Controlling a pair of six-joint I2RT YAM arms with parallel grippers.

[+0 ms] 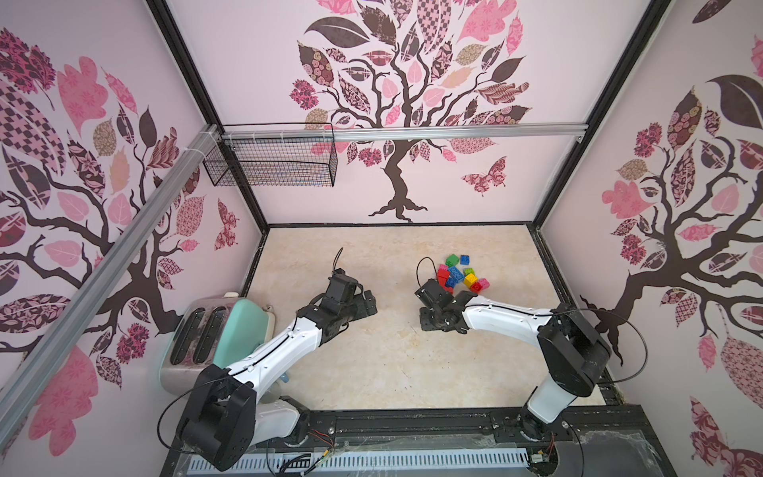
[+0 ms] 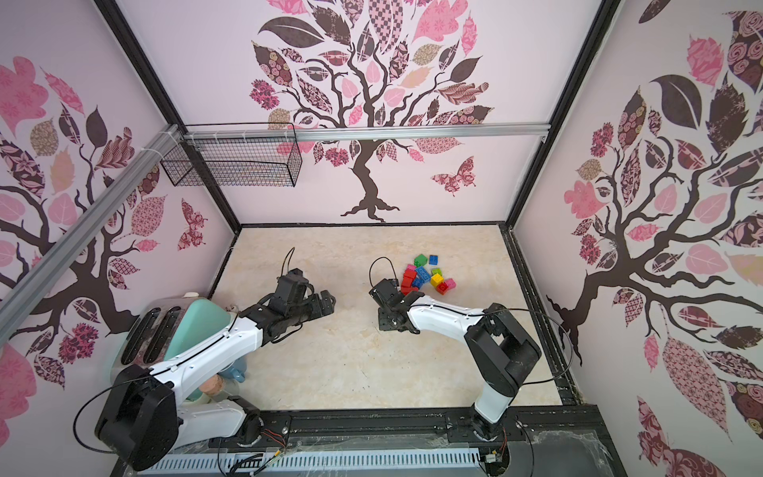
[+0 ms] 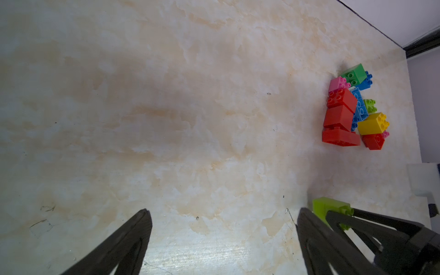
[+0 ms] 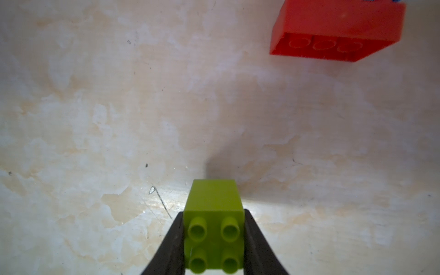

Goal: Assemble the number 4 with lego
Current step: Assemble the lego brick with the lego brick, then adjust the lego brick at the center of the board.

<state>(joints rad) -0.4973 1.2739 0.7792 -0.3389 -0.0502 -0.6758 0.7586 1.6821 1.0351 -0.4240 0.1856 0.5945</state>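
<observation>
— What has the right gripper [image 4: 213, 215] got?

— A lime brick [image 4: 214, 202]. The two black fingers are closed partway and pinch it by its sides, with its four studs facing back toward the wrist. There's a shadow on the table [image 1: 371, 351] just past it, but I can't tell whether the brick touches the surface.

— And the left gripper [image 3: 222, 210]?

— Spread wide with nothing between the fingers. It hangs over a bare stretch of the table, apart from the right one and pointed its way.

— Where's the rest of the lego?

— In a small pile of lego [image 1: 460, 274] toward the far right of the table, near the right wall and just beyond the right gripper. Both top views show it [image 2: 427, 276]. I can see red, blue, green, lime, yellow and pink pieces jumbled against each other, some tipped over.

— Which one's closest to the held brick?

— A long red brick [image 4: 338, 26] at the near edge of the pile. It lies on its side with the hollow underside showing.

— Anything else around?

— A toaster [image 1: 194, 334] at the table's left edge by the left arm, and a wire basket [image 1: 272, 161] hung on the rail in the back left corner.
</observation>
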